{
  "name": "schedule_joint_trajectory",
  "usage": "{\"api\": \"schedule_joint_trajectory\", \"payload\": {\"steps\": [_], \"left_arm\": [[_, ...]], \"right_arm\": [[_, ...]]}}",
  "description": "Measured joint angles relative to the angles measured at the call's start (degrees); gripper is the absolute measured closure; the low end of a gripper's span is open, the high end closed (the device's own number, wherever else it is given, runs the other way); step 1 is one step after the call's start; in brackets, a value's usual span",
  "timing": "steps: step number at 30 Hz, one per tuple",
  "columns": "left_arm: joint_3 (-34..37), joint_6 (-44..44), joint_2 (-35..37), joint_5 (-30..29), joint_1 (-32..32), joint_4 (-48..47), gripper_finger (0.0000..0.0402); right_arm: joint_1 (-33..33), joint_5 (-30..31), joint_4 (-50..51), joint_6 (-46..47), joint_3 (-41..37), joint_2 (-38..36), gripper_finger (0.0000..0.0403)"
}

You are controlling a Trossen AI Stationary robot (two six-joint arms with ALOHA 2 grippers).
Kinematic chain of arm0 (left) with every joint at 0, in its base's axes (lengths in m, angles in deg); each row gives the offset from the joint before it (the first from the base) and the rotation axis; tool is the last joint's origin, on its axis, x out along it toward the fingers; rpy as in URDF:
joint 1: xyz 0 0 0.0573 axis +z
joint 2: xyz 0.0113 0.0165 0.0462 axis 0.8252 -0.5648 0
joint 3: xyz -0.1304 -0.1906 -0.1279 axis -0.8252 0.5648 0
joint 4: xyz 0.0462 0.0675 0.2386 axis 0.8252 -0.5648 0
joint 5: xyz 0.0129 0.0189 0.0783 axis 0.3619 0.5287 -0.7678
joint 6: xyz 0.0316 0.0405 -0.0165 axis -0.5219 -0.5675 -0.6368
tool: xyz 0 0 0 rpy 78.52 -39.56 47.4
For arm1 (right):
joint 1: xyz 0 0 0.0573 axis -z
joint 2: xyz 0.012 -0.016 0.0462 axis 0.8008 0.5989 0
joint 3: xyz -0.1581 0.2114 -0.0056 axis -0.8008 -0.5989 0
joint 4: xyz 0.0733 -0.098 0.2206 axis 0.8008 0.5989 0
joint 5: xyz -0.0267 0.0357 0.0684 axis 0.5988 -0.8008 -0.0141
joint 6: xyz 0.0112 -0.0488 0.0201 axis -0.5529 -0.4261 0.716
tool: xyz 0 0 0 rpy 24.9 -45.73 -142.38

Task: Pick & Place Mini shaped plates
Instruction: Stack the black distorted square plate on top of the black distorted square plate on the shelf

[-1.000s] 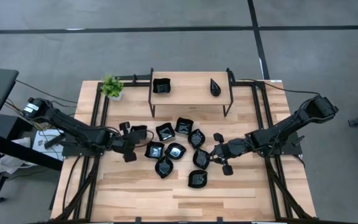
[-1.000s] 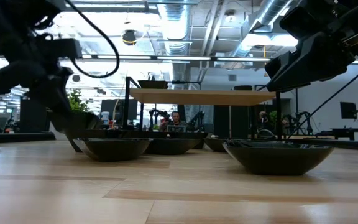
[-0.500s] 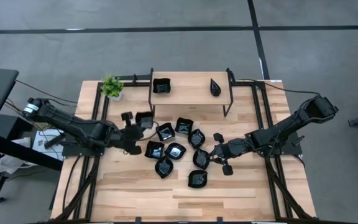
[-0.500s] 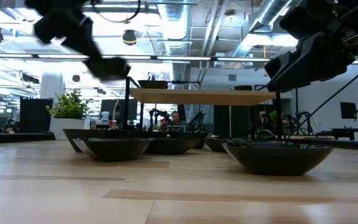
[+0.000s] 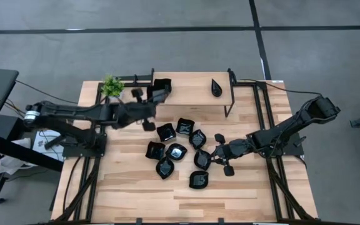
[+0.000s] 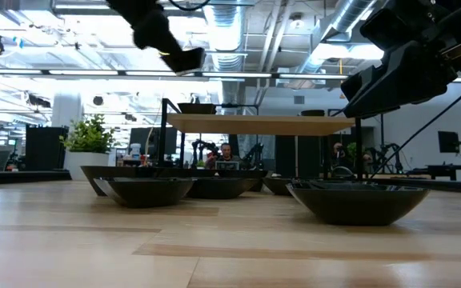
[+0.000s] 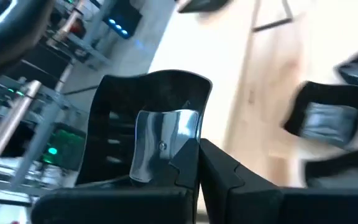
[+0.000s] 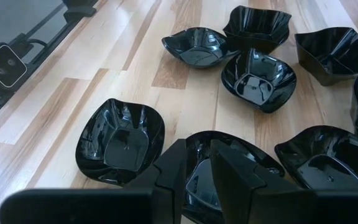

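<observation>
The mini shaped plates (image 5: 176,151) were glossy black, catching pale grey-white glints on their inner faces, clearest in the right wrist view (image 8: 258,79). The table (image 5: 142,194) at the centre of the high view was light blond wood with darker streaked planks. The potted plant (image 5: 111,85) at its upper left was bright green. The shelf (image 5: 192,94) had a pale wood top on a black frame. Both arms were dark, nearly black. The floor (image 5: 167,44) was grey, crossed by dark lines.
</observation>
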Motion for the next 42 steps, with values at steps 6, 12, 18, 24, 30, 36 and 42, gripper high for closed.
{"api": "schedule_joint_trajectory", "payload": {"steps": [6,12,18,24,30,36,42], "left_arm": [[-2.5,-8.6,-4.3,3.6,7.2,8.2,0.0392],[-3.0,-10.2,-8.2,11.4,13.7,13.7,0.0392],[-3.0,-10.3,-12.2,12.8,16.7,14.9,0.0392],[-1.8,-10.3,-12.0,12.5,16.8,14.8,0.0392],[-0.9,-10.3,-11.5,13.1,16.7,14.2,0.0387],[-0.5,-10.2,-11.5,13.1,16.7,13.5,0.0364],[-0.5,-10.1,-11.5,12.6,16.7,13.5,0.0324]], "right_arm": [[0.0,0.0,0.0,-0.1,0.0,0.0,0.0333],[0.0,0.0,0.0,-0.2,0.0,0.0,0.0333],[0.0,0.0,0.1,-0.1,0.0,0.0,0.0333],[0.0,0.0,0.3,-0.1,0.0,0.0,0.0333],[-0.4,0.0,0.8,0.0,0.0,0.0,0.0333],[-1.2,0.0,0.7,0.0,0.0,0.0,0.0333],[-1.2,0.0,0.7,0.0,0.0,0.0,0.0333]]}}
